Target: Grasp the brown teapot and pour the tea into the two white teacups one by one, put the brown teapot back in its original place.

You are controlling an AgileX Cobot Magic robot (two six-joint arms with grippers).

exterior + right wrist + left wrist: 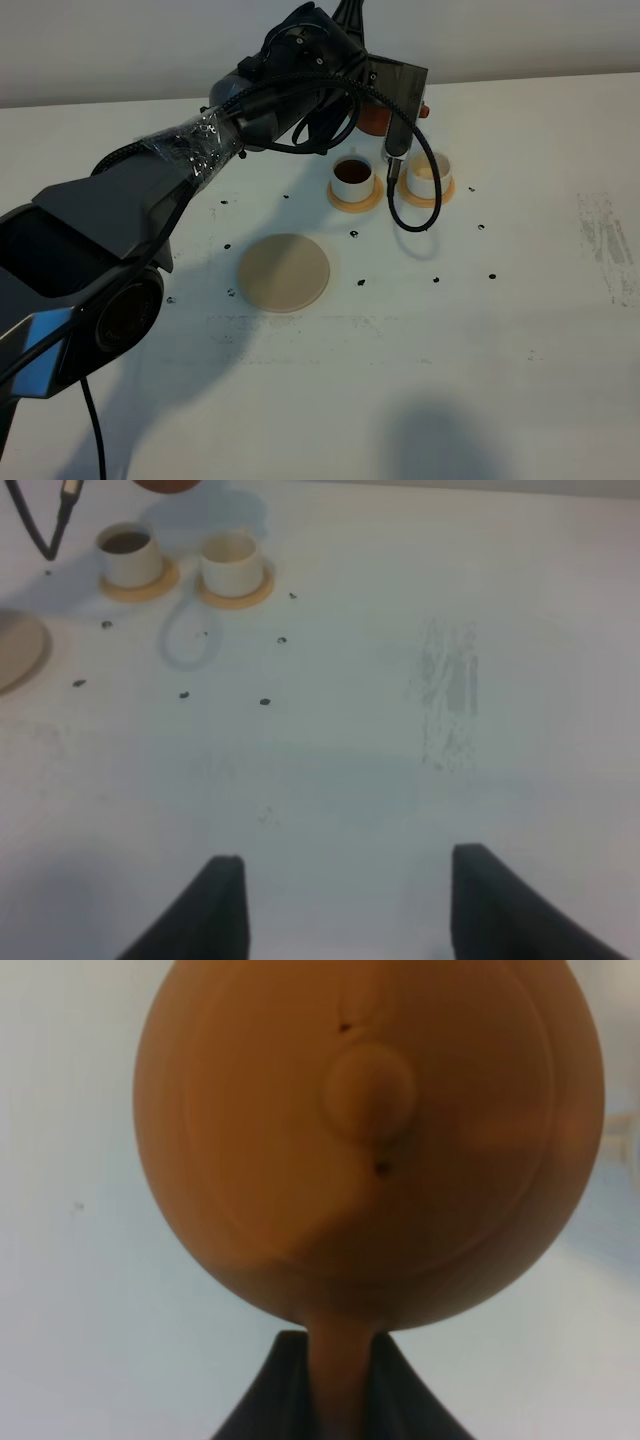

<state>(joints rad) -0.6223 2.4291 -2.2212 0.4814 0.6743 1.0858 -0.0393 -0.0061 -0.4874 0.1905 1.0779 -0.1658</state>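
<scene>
So the left gripper (pixel 340 1390) is clamped tight on the loop handle (pixel 338 1360) of the brown teapot (pixel 370 1140). In the left wrist view the dark fingers (pixel 268 1400) sit on either side of the handle, and the pot fills most of the frame, lid facing the camera with the lid knob (pixel 370 1090) right in the middle.

From the high camera the pot is mostly hidden behind the wrist camera housing. Only a reddish bit (pixel 373 118) peeks out, just behind the two cups and up off the worktop (pixel 520 330). I can't really tell how far it's tipped.

Just in front of it, the teacup with the dark tea (pixel 352 174) and the other teacup (pixel 430 174) stand side by side, near each other but not touching. Each is on its own orange-tan coaster (pixel 353 200). The second one looks pale inside. A black cable (pixel 412 205) loops down in front of it.

The beige disc (pixel 284 272) lies closer to the camera, well apart from the pot. Small black specks (pixel 361 283) are dotted around it and the cups, and there's a scuffed patch (pixel 605 240) off to the side.

The right gripper (pixel 345 905) hangs over bare worktop, jaws spread wide with nothing between them.
</scene>
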